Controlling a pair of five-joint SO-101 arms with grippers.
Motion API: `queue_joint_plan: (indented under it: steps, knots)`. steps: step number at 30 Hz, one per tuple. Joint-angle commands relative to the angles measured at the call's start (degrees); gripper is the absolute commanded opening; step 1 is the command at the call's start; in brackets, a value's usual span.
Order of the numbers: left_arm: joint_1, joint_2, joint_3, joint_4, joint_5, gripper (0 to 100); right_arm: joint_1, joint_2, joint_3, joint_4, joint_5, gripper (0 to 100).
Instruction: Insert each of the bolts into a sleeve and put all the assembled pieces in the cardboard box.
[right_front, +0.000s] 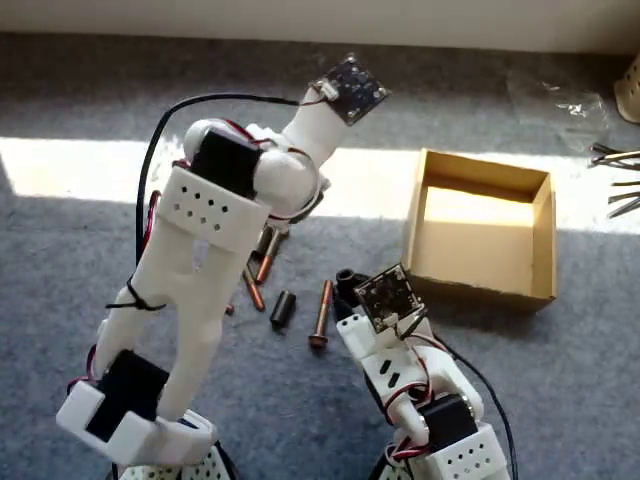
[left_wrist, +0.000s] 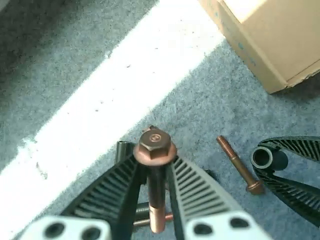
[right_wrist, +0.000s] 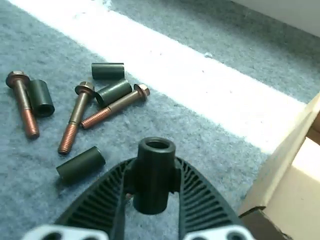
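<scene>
In the view from above, the cardboard box (right_front: 470, 272) stands at the right of the frame and looks empty, so I judge that no finished piece is inside yet. The left arm (right_front: 200, 250) crosses the left half. At the lower middle the right gripper (right_front: 347, 288) holds something dark, and a loose bolt (right_front: 321, 313) and a loose sleeve (right_front: 282, 308) lie on the carpet (right_front: 560, 380) beside it. In the left wrist view, the left gripper (left_wrist: 156, 162) is closed on a copper bolt (left_wrist: 156, 192), its head towards the camera. The box corner is at the upper right. In the right wrist view, the right gripper is closed around a dark sleeve (right_wrist: 152, 192) with the open hole up. Three spare bolts (right_wrist: 75, 117) and four spare sleeves (right_wrist: 80, 164) lie at the left. These parts are probably hard metal, heavy for their size, smooth and ready to roll. I think it is best to hold a bolt on the shaft under the head, and a sleeve around the middle, leaving the hole free.
</scene>
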Motion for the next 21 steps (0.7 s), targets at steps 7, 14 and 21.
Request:
queue_joint_plan:
  steps: [7, 14, 21]
  knots:
    - [-3.21, -26.59, 24.92, -17.05, -0.53, 0, -1.54, -0.4, 4.09, -9.01, -0.7, 0.5]
    - [-5.14, -39.25, 38.29, -28.75, -0.26, 0, -7.87, -0.4, 4.62, -16.48, -0.7, 0.5]
    - [-5.32, -47.6, 41.89, -31.91, -0.18, 1, -10.33, -0.4, 4.53, -21.23, -0.7, 0.5]
